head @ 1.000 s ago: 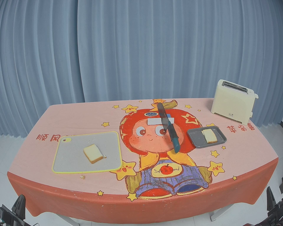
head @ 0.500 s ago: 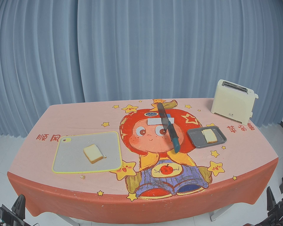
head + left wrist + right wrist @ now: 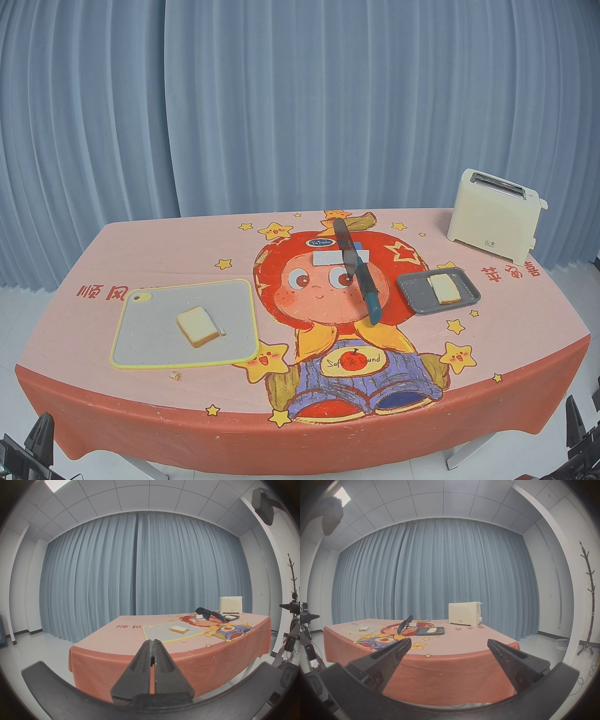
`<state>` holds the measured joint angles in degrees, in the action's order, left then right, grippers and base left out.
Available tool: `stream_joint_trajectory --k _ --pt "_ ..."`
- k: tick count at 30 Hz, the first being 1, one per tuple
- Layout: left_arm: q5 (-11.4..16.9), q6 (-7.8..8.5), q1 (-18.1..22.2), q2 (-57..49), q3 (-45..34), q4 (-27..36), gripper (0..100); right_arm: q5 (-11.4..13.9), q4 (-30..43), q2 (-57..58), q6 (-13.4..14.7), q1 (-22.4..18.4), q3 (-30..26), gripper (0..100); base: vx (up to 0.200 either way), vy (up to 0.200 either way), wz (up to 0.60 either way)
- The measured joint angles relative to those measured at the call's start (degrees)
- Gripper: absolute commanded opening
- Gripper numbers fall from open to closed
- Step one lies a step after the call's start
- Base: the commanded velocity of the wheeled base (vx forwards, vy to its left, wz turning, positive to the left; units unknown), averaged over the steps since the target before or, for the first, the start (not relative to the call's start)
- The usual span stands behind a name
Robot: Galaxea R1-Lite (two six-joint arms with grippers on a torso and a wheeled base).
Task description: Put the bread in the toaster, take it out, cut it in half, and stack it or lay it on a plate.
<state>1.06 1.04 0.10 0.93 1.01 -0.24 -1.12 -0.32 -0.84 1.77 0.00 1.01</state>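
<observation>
Bread half [image 3: 197, 325] lies on board [image 3: 150, 340], so left gripper [image 3: 152, 644], fingers together, should open wide & lift it gently by its edges to plate [image 3: 412, 295] w/ other half [image 3: 444, 288]; right gripper [image 3: 448, 642] has fingers apart.

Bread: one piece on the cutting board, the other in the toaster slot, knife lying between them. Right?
No. The other piece lies on the grey tray near the toaster, not in its slot; the head view shows it. The first piece is on the cutting board, knife between them.
</observation>
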Motion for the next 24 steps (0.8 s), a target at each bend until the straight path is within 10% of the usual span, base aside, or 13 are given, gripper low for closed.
stream_joint_trajectory --k 11,12,24 --pt "-0.1 -0.38 0.1 0.0 0.0 0.0 0 0.0 0.1 0.0 0.0 0.0 0.0 100 0.000 0.000 0.00" --pt "0.0 -0.24 0.1 0.0 0.0 0.0 100 0.0 0.1 0.0 0.0 0.0 0.0 100 0.000 0.000 0.00" --pt "0.0 -0.20 0.0 0.0 0.0 0.0 100 0.0 0.1 0.0 0.0 0.0 0.0 100 0.000 0.000 0.00"
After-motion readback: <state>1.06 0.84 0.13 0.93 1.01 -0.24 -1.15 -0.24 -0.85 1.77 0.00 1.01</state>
